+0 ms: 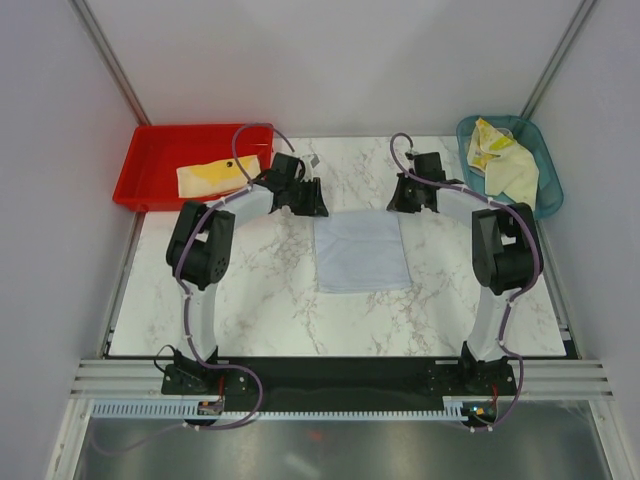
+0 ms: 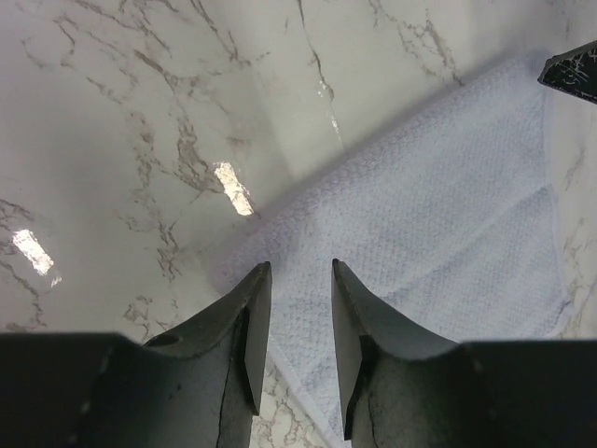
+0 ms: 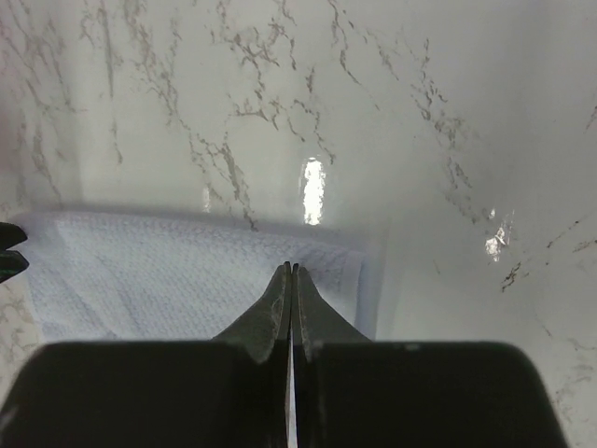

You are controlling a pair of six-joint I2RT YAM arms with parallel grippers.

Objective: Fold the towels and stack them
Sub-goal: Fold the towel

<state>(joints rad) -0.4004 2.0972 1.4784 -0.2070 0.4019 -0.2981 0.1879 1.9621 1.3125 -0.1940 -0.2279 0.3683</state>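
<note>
– At the middle of the white marble table, what lies there?

– One pale lavender-blue waffle-textured towel, spread flat as a rectangle between the two black robot arms. In the left wrist view the edge of an upper layer crosses it, so at least part of it lies doubled.

– Where are the grippers?

– Both are at the towel's far edge. The left gripper is over the far left corner, and the right gripper is over the far right corner. Each wrist camera catches the other gripper's dark tip at the edge of its view.

– Are their fingers apart or together?

– The left gripper's fingers stand apart with a narrow gap. Only the towel and some bare marble below show through that gap, and nothing sits between them. The right gripper's fingers are pressed together tip to tip, with no cloth visible between them. I cannot tell whether either pair of tips touches the cloth.

– Where are the other towels?

– At the far left, beside the table's corner, a red rectangular plastic tray holds a cream-yellow folded towel, lying flat at its right end. At the far right, a teal plastic basket holds two loose cloths. A yellow towel with green print is bunched at the far side. A plain cream-yellow crumpled towel lies just nearer, touching it.
</note>
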